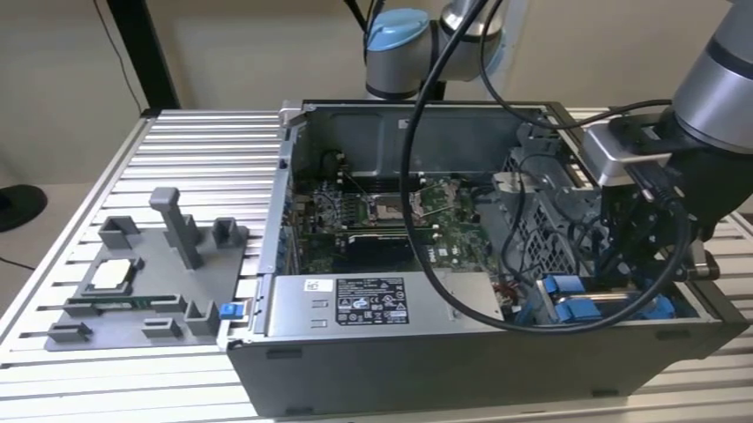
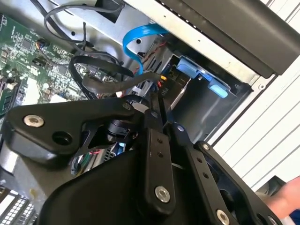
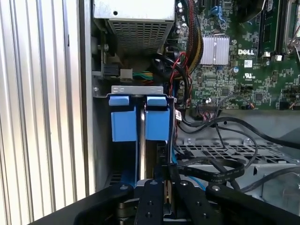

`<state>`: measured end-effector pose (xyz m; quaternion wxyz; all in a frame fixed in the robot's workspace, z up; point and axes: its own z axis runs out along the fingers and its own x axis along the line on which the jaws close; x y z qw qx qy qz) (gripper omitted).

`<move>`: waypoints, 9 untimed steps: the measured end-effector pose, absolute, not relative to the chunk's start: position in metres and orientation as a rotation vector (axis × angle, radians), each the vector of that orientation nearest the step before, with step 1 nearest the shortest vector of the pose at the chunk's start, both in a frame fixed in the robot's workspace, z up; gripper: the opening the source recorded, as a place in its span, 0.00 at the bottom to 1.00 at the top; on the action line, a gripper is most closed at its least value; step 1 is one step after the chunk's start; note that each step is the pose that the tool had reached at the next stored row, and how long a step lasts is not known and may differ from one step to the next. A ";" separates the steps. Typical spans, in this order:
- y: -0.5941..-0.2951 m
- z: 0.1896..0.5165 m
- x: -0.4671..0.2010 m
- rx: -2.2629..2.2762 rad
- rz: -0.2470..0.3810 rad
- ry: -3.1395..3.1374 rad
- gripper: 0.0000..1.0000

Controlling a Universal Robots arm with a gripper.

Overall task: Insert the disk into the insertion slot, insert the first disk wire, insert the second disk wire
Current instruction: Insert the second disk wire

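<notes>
The disk (image 3: 140, 140) stands edge-on in the insertion slot (image 3: 101, 140), its blue carrier tabs (image 3: 126, 117) side by side at the bay's mouth. The same tabs (image 1: 565, 286) sit in the case's front corner at the exterior view's right. My gripper (image 3: 168, 185) hovers just over the bay, fingers together on the plug end of a black flat disk wire (image 3: 211, 173). In the second wrist view the gripper (image 2: 157, 105) pinches that black wire (image 2: 108, 84) close to the disk (image 2: 180, 91). A blue wire (image 2: 136, 37) loops above.
The silver power-supply box (image 1: 370, 304) lies along the case's front, with the motherboard (image 1: 376, 216) behind it. A perforated metal cage (image 3: 225, 154) and loose black cables crowd the bay. A grey fixture (image 1: 141, 282) rests on the table. A hand (image 2: 286, 197) shows outside the case.
</notes>
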<state>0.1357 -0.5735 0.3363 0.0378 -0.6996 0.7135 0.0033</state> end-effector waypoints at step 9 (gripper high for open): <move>-0.573 0.329 0.136 -2.144 0.015 2.187 1.00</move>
